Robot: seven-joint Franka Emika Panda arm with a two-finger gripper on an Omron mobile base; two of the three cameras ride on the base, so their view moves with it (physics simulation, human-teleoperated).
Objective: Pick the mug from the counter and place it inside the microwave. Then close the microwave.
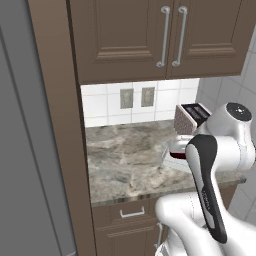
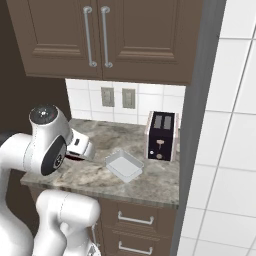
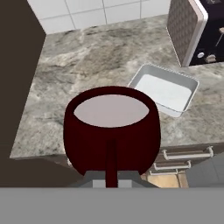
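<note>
Item: small squat dark red mug (image 3: 111, 131) with white inside, centre of the hand view, clamped in my closed end effector (image 3: 111, 181) and apparently raised off the grey-beige marbled worktop (image 3: 87, 57). Pick judged done. Outstanding: microwave placement, door closing.

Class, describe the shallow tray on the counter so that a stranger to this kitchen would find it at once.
Start at the marbled counter under the brown wall cupboards. In front of the black toaster lies the tray, set at an angle. It is the flat, pale grey, rectangular open dish.
</note>
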